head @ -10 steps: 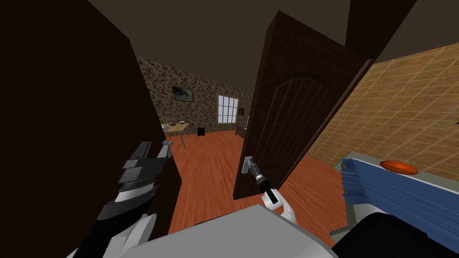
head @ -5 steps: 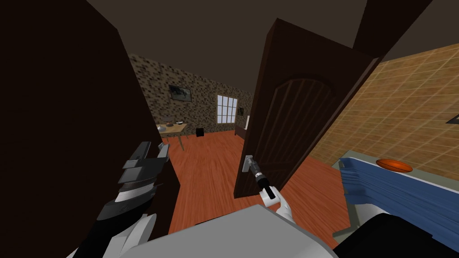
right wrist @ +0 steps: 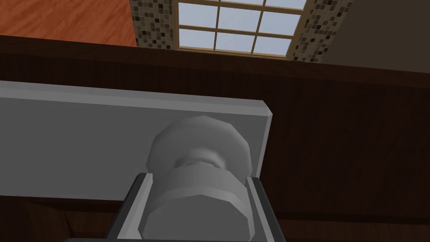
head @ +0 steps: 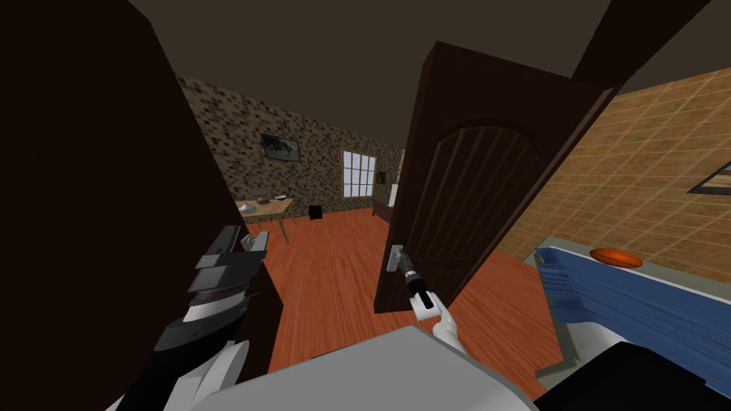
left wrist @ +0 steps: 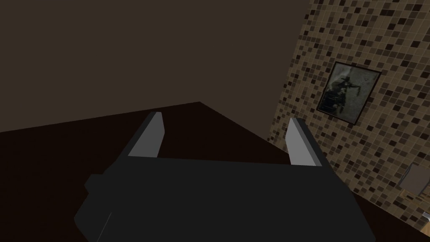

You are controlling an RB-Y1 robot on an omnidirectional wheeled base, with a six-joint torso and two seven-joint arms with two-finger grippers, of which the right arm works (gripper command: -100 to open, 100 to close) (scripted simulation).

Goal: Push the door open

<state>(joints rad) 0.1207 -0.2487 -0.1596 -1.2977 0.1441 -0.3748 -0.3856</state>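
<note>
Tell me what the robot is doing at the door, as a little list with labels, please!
thing to push: dark brown door, standing partly open
handle: round grey knob on a grey plate
right arm: right gripper shut on the knob, fingers pressing its sides
left arm: left gripper open, holding nothing, raised beside a dark brown surface
past the doorway: reddish wooden floor and a window
job: not finished, the door is not fully open
</note>
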